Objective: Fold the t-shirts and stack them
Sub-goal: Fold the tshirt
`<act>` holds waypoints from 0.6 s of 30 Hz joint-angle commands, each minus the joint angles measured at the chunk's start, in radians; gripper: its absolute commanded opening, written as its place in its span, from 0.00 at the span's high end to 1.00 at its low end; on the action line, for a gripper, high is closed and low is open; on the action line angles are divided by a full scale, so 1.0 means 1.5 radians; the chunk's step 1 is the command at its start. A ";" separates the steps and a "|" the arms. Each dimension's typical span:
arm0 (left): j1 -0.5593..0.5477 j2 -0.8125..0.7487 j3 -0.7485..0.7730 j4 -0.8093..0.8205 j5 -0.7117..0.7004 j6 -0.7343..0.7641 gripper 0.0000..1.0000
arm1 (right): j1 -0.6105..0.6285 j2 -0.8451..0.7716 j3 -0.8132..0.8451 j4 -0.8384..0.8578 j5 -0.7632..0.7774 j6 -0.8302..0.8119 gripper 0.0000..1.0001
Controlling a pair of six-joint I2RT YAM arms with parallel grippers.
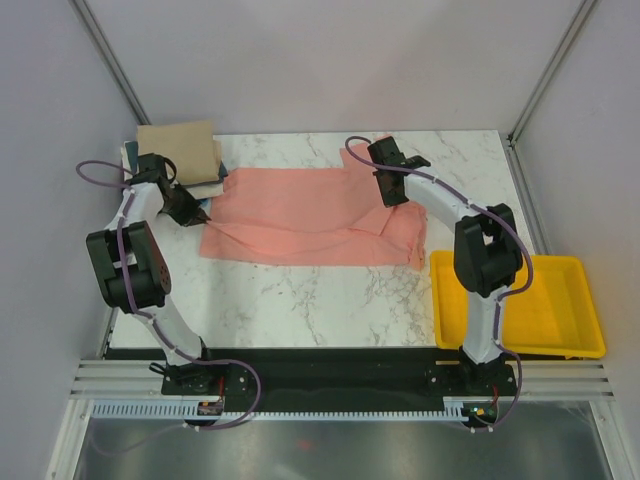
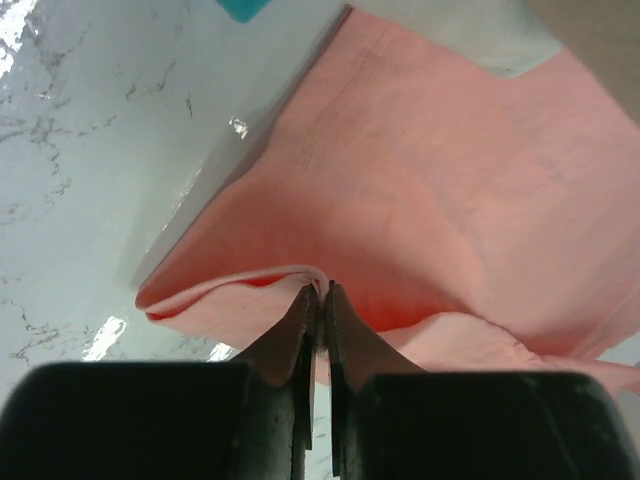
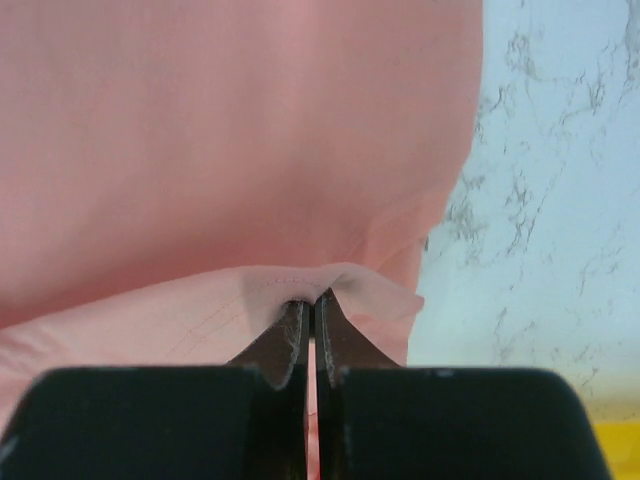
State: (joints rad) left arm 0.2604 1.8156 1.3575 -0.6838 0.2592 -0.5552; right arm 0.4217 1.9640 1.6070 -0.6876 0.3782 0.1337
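Observation:
The large salmon-pink t-shirt (image 1: 300, 215) lies spread across the middle of the marble table. My left gripper (image 1: 200, 214) is shut on its left edge; in the left wrist view the cloth (image 2: 400, 180) bunches into a fold pinched at my fingertips (image 2: 322, 292). My right gripper (image 1: 388, 190) is shut on the shirt's upper right edge; in the right wrist view the hem (image 3: 340, 285) is pinched between the tips (image 3: 312, 300). A pile with a tan t-shirt (image 1: 180, 146) on top, white and dark teal cloth under it, sits at the back left. The green and red tees are out of view.
A yellow plastic tray (image 1: 575, 330) sits at the near right, partly over the table edge, beside the right arm's base. Grey walls and frame posts close in the back and sides. The marble table (image 1: 300, 300) shows bare in front of the shirt.

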 commanded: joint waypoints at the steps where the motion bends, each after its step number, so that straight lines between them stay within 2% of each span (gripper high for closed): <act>1: -0.003 -0.003 0.051 -0.020 -0.004 0.024 0.87 | -0.014 0.048 0.089 0.008 0.046 -0.038 0.95; 2: -0.006 -0.010 0.054 -0.021 0.003 0.030 0.84 | -0.020 0.070 0.125 0.001 0.062 -0.042 0.72; 3: -0.008 -0.016 0.055 -0.021 0.007 0.031 0.74 | -0.023 0.078 0.138 -0.005 0.078 -0.045 0.51; 4: -0.011 -0.023 0.053 -0.022 0.010 0.033 0.68 | -0.026 0.082 0.150 -0.017 0.093 -0.045 0.33; 5: -0.013 -0.042 0.049 -0.023 0.010 0.038 0.61 | -0.029 0.083 0.162 -0.023 0.108 -0.040 0.19; 6: -0.013 -0.054 0.036 -0.022 0.005 0.039 0.51 | -0.031 0.077 0.161 -0.026 0.134 -0.036 0.16; 8: -0.014 -0.082 0.013 -0.021 -0.020 0.038 0.40 | -0.034 0.038 0.127 -0.028 0.132 -0.008 0.11; 9: -0.014 -0.112 -0.014 -0.017 -0.031 0.036 0.30 | -0.034 0.019 0.109 -0.026 0.120 0.004 0.10; 11: -0.015 -0.151 -0.052 -0.001 -0.041 0.024 0.24 | -0.035 -0.049 0.039 -0.023 0.091 0.048 0.10; 13: -0.014 -0.207 -0.116 0.027 -0.041 -0.007 0.22 | -0.035 -0.102 -0.027 -0.007 0.022 0.071 0.11; 14: -0.013 -0.224 -0.140 0.037 -0.040 -0.017 0.22 | -0.035 -0.155 -0.096 -0.001 0.000 0.080 0.12; 18: -0.013 -0.314 -0.279 0.102 -0.069 -0.065 0.29 | -0.034 -0.252 -0.234 0.004 -0.080 0.128 0.21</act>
State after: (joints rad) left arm 0.2398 1.4052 1.0489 -0.6235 0.2054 -0.5781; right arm 0.3676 1.6741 1.3571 -0.6903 0.3725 0.2386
